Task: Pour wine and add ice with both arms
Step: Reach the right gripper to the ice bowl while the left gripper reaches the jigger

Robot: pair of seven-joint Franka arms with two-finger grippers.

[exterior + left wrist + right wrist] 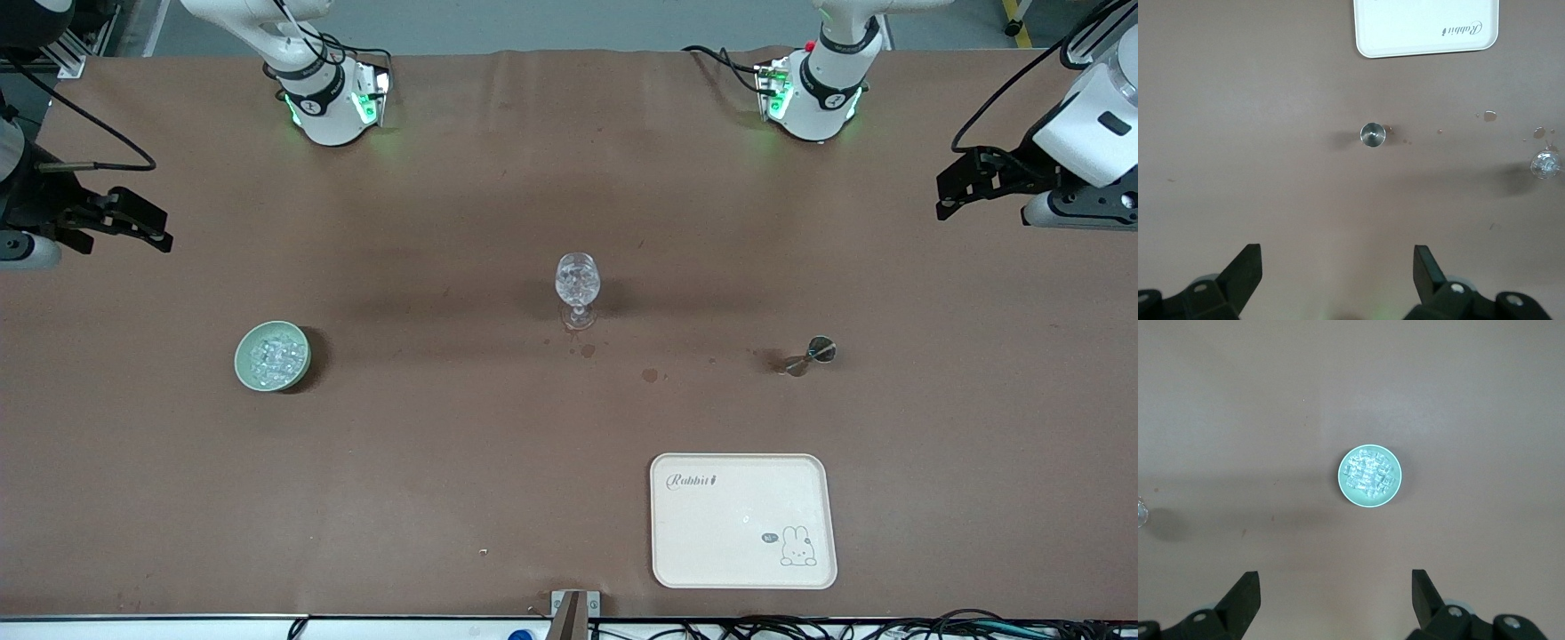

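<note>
Toward the right arm's end of the bench, about midway between the robots' edge and the front camera's edge, the ice [272,355] lies heaped as small clear lumps in a pale green bowl [244,366]. Near the middle of the bench stands a cut-pattern stemmed glass [578,284], upright, with a few dark wet spots [650,375] on the brown cover just nearer to the front camera than its foot. Toward the left arm's end, well apart from the glass, a small metal measuring cup [811,354] shaped like an hourglass rests on the cover; whether it is upright or tipped cannot be told. A cream tray [676,551] with a rabbit print lies close to the front camera's edge, nearer to that camera than the cup.

High over the bench at the right arm's end hangs the right gripper [142,227], its fingers spread wide and holding nothing; the bowl shows between them in its wrist view. High over the bench at the left arm's end hangs the left gripper [953,191], likewise wide open and empty, above the cup.
</note>
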